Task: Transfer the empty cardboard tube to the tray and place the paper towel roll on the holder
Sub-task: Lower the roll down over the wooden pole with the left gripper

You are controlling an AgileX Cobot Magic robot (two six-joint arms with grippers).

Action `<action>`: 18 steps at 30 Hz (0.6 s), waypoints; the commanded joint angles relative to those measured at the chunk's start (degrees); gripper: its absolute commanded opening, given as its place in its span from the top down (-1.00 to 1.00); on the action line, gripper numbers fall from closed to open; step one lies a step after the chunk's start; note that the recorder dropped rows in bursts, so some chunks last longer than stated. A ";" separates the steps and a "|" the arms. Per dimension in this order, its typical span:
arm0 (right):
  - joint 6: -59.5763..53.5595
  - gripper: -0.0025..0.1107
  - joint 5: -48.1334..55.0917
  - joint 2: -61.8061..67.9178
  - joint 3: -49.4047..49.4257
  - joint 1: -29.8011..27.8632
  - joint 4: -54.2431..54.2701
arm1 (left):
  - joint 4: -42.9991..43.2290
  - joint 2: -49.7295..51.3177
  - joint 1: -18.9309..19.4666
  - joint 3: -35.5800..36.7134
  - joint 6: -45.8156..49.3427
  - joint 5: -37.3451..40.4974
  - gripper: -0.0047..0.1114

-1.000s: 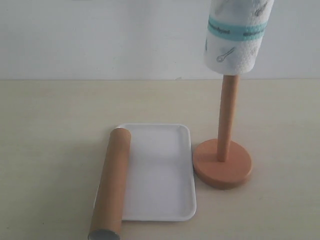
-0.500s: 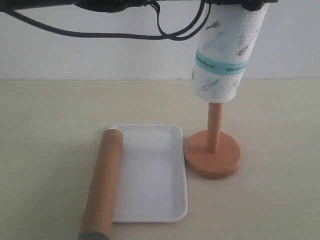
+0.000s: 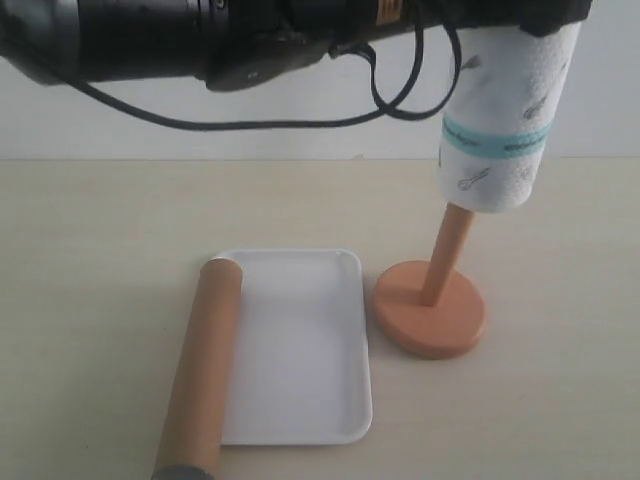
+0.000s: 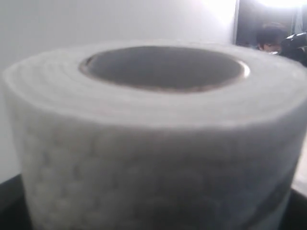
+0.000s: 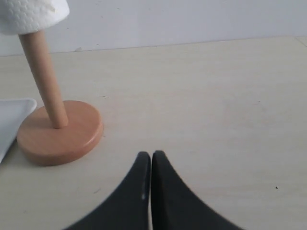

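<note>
The paper towel roll hangs tilted over the holder, its lower end around the top of the post, which leans to the right. My left gripper reaches across from the upper left and is shut on the roll's upper end. In the left wrist view the roll fills the frame and hides all but the edges of the fingers at the lower corners. The cardboard tube lies along the left rim of the tray. My right gripper is shut and empty, low over the table near the holder's base.
Black cables sag below the left arm above the table's far edge. A white wall stands behind. The tray's corner shows beside the holder's base in the right wrist view.
The roll has swung right and come lower over the post, which now leans right. The left arm has dropped further into the exterior view. The tube stays on the tray's rim.
</note>
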 commanded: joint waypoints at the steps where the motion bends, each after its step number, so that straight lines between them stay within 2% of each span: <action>1: -0.19 0.96 -0.66 -0.26 -0.04 -0.39 0.07 | -8.49 -0.09 0.13 4.86 7.22 -2.23 0.85; 7: -0.19 0.96 -0.66 -0.26 -0.04 -0.39 0.07 | -16.15 -0.09 1.95 12.08 11.62 -7.16 0.85; 11: -0.19 0.96 -0.66 -0.26 -0.04 -0.39 0.07 | -16.64 -0.09 4.00 18.16 13.45 -15.61 0.85; 18: -0.19 0.96 -0.66 -0.26 -0.04 -0.39 0.07 | -16.43 4.68 4.39 19.56 13.45 -18.40 0.85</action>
